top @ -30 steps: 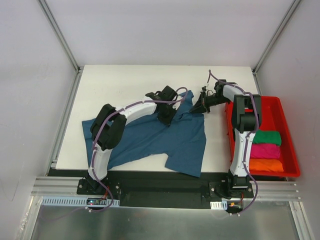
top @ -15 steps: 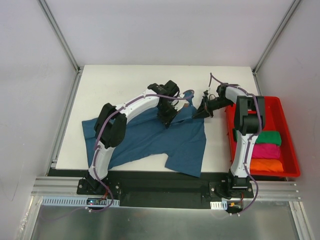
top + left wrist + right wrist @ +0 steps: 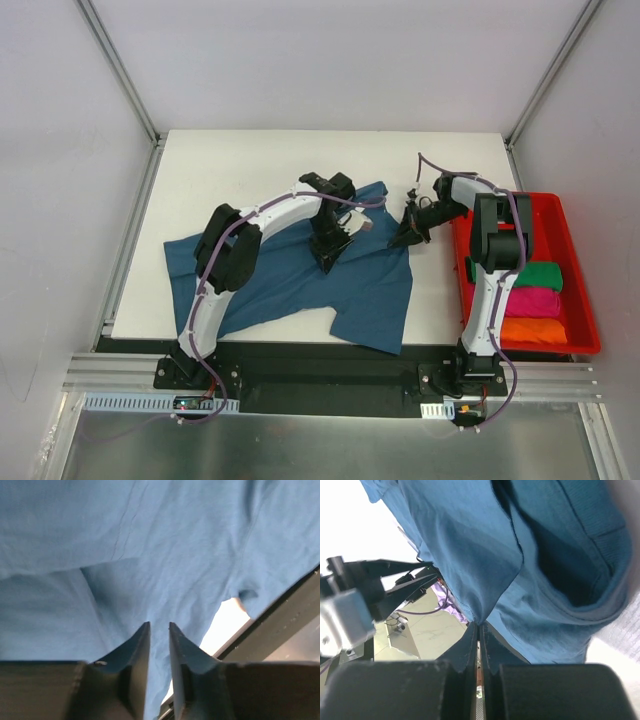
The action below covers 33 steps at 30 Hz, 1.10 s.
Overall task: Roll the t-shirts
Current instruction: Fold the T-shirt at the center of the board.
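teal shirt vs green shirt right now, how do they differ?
The teal t-shirt lies spread and rumpled on the table; the green t-shirt is a rolled bundle in the red tray. The teal one is pinched by the right gripper; the green one is untouched. Both are plain cloth.

A dark teal-blue cloth t-shirt (image 3: 290,275) lies spread on the white rectangular table (image 3: 250,160), its near right corner seemingly hanging over the near edge. At the table's right edge sits a red rectangular plastic tray (image 3: 548,222), holding a green rolled shirt (image 3: 535,275), a magenta rolled shirt (image 3: 532,301) and an orange rolled shirt (image 3: 530,330) in a row along its near half, far to near.
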{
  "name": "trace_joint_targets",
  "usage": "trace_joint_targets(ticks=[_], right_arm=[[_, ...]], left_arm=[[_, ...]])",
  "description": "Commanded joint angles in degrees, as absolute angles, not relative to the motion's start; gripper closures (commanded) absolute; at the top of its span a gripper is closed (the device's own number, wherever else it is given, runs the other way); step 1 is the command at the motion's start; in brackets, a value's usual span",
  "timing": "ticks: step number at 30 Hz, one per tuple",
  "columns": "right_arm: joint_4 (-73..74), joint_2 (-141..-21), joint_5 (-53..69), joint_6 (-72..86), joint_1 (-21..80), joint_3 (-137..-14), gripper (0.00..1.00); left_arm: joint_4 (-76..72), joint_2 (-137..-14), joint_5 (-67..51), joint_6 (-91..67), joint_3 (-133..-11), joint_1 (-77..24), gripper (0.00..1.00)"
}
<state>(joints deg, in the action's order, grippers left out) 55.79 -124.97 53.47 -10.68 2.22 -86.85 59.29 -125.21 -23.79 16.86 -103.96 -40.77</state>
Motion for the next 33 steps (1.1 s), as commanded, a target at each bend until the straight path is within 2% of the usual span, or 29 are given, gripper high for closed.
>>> trace_joint_targets(ticks=[1,4,12,19,24,27,29,31,33], right_arm=[[57.6,-121.9,52.6,-12.3,2.9,-88.3,0.99],[57.9,-122.0,49.6,-13.6,2.9,-88.9,0.99],[59.1,-121.3,43.9,-14.8,4.3,-87.8,0.99],[61.8,-117.6,36.0,-16.7,9.6,-84.1,0.99],[61.7,-116.5,36.0,-17.1,13.2,-87.2,0.99],[61.8,-116.3,37.8,-17.1,14.3,-88.4,0.99],[62.7,-115.8,37.3,-17.8,15.1,-88.3,0.99],[62.8,-115.5,37.4,-18.6,15.4,-87.9,0.99],[62.9,-115.2,37.7,-19.5,15.1,-87.5,0.99]], left_arm=[[52.0,-116.9,-24.2,7.4,-95.9,-39.8,0.76],[45.6,-113.3,-23.6,4.8,-91.0,-39.2,0.71],[45.4,-119.0,-25.1,2.4,-99.8,-36.3,0.72],[45.9,-114.0,-25.8,3.4,-98.2,-27.6,0.73],[46.3,-113.2,-28.7,4.0,-96.7,-19.5,0.73],[46.1,-113.4,-33.5,3.5,-95.5,-18.2,0.73],[44.7,-112.9,-38.5,1.3,-93.2,-18.5,0.71],[40.1,-112.2,-42.9,-3.1,-89.1,-19.7,0.62],[36.0,-110.6,-43.7,-4.8,-85.8,-21.4,0.61]])
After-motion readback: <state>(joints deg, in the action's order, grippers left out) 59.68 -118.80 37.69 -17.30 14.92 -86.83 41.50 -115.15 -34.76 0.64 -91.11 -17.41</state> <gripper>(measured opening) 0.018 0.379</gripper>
